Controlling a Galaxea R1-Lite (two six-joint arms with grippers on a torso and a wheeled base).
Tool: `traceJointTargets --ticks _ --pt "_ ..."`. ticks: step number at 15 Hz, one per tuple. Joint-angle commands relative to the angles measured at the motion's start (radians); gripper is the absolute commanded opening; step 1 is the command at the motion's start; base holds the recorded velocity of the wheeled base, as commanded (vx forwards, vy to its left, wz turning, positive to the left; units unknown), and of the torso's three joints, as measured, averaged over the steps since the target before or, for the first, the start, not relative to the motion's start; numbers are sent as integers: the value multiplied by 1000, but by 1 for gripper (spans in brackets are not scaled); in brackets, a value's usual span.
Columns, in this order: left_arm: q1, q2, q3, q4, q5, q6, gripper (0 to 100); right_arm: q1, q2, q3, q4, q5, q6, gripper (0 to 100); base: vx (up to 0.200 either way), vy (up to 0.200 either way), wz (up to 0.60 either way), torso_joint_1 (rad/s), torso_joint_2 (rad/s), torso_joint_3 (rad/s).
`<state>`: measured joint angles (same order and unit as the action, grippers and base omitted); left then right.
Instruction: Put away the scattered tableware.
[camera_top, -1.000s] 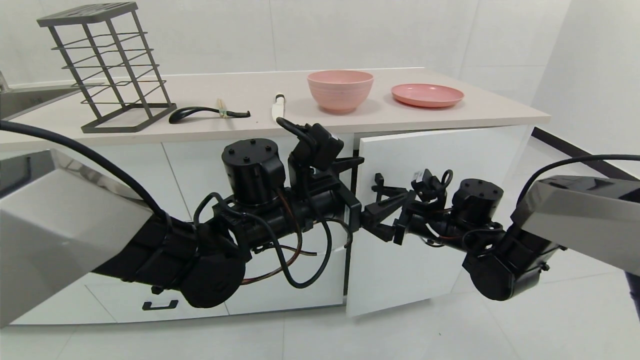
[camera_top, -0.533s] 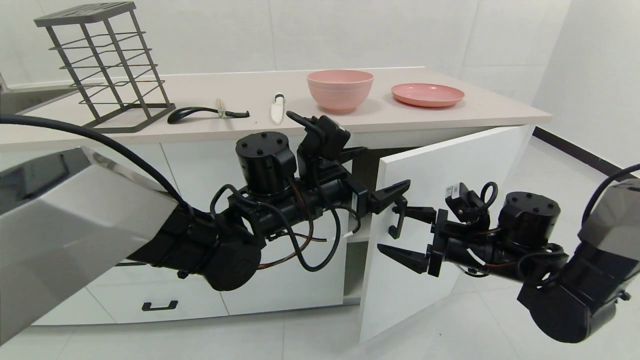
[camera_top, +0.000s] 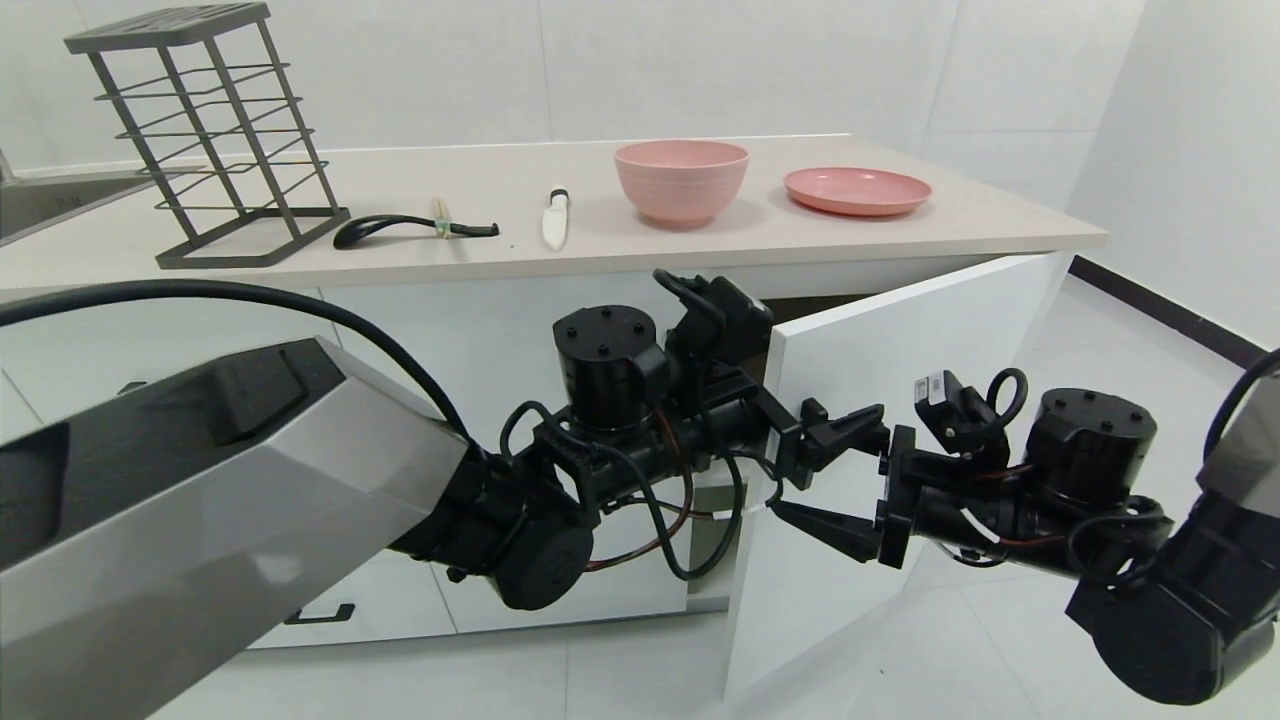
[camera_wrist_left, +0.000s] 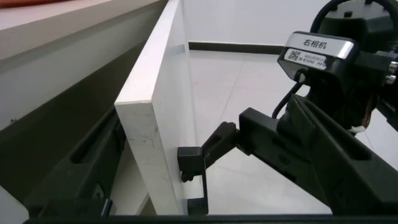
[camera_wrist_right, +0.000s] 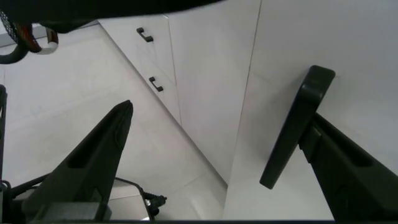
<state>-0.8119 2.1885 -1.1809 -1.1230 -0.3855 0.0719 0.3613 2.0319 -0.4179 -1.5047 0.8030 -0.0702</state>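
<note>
Countertop (camera_top: 480, 185) (beige); pink bowl (camera_top: 681, 181); white walls (camera_top: 700, 60)

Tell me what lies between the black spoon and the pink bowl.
In the head view, a white knife lies between the spoon and the bowl.

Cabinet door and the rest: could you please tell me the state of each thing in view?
cabinet door: open, swung partway out
bowl: upright, empty
plate: flat, empty
knife: lying flat
spoon: lying flat
rack: upright, empty
left end effector: open, astride the door's edge
right end effector: open
</note>
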Motion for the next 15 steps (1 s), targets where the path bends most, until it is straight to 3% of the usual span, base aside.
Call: traceJointTargets --ticks 1,8,12,15 --pt "-39 0 0 -11 -4 0 100 -61 65 -12 -5 -4 -13 100 0 0 0 0 0 0" --pt "-30 0 0 -9 -4 -1 100 -191 94 2 -5 59 -68 100 0 0 0 0 0 0" --pt "-41 4 3 -11 -1 -1 100 -193 25 37 -3 59 -72 100 0 0 0 0 0 0" --pt "-62 4 10 -21 -4 -1 100 -191 -167 149 -3 56 -71 100 0 0 0 0 0 0"
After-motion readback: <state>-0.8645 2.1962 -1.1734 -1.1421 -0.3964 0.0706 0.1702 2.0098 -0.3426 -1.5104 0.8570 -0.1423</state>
